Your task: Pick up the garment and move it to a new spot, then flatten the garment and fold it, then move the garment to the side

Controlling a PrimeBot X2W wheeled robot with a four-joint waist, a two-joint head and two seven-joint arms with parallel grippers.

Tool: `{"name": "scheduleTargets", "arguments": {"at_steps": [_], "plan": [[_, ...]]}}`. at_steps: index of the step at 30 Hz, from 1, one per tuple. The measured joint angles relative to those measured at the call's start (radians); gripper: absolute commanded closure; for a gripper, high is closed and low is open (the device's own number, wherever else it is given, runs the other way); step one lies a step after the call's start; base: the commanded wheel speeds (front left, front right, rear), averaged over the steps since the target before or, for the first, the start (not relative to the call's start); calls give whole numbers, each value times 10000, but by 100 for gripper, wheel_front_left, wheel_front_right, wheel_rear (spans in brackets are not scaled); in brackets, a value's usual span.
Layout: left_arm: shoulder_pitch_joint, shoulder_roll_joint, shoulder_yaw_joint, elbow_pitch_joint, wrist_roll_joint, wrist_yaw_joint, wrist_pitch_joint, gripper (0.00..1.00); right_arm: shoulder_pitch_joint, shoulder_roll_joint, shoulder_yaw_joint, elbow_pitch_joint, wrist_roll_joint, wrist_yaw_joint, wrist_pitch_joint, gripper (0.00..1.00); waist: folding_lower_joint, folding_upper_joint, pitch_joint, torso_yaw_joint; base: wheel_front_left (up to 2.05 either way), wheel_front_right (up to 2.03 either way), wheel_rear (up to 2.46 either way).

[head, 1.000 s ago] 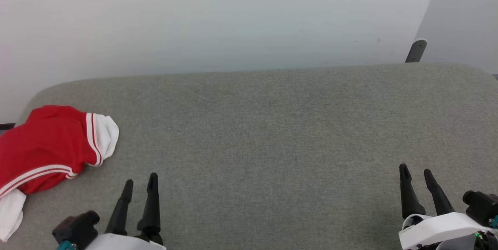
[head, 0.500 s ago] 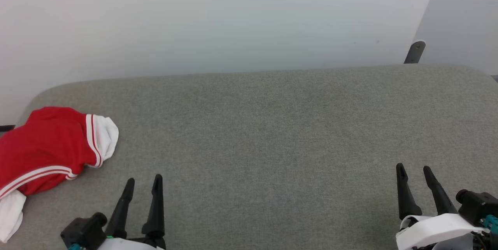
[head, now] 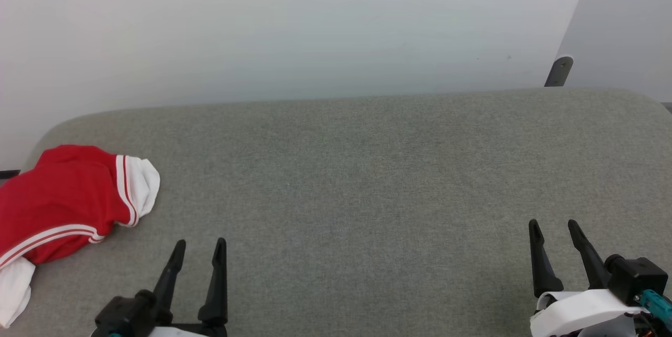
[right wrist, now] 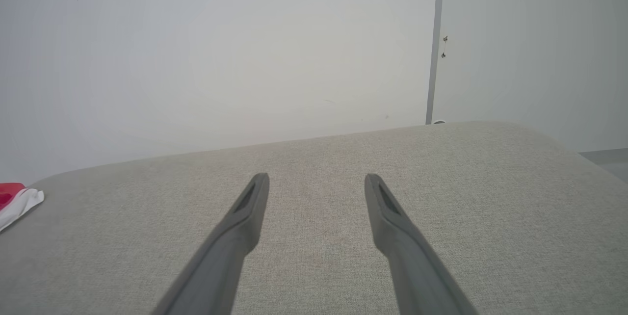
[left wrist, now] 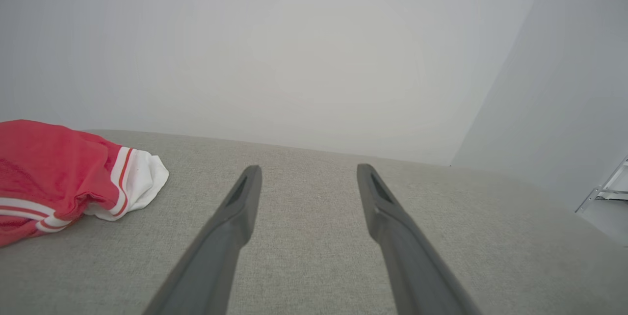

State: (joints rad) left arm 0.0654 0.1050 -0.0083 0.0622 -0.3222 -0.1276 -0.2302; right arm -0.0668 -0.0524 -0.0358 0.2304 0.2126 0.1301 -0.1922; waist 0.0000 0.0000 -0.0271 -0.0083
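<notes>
1. A: Both hands, the left hand point(head: 200, 241) and the right hand point(head: 552, 221), hover spread wide and empty over the grey counter point(head: 367, 169). Garment?
2. B: The garment point(head: 63, 195) lies bunched at the counter's left edge, near the left hand but apart from it. Step in hand looks like the pick-up, not yet begun. Next move: the left hand must swing left, drop onto the red fabric and close.

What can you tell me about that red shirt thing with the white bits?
The bright red soft fabric top lies bunched up, not flat, at the left end of the grey woven cushion. Two white sleeve ends poke out, with thin white stripes beside them. In view, only the cushion touches it; the open left gripper is close by but apart.
</notes>
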Motion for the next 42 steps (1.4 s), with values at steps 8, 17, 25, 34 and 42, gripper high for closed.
{"name": "scheduleTargets", "arguments": {"at_steps": [8,17,25,34,42], "plan": [[61,36,-65,-102,541,-2,-159,0,1,0,33,-33,-600,2,-111,0,0,0,-20,-18,0,0,0],[129,90,-167,-196,1085,-6,-301,0,2,0,69,-67,-1218,2,-280,0,0,0,-57,-31,0,0,0],[168,123,-186,-209,1127,-13,-334,0,46,2,75,-71,-1266,2,-290,0,0,0,-83,-27,0,0,0],[177,155,-224,-96,1064,-15,-337,0,97,0,67,-92,-1264,2,-293,0,0,0,-105,66,0,0,0],[-15,280,142,253,1246,151,-337,0,191,2,207,-71,-1208,2,-230,0,0,0,-238,886,0,0,0]]}}
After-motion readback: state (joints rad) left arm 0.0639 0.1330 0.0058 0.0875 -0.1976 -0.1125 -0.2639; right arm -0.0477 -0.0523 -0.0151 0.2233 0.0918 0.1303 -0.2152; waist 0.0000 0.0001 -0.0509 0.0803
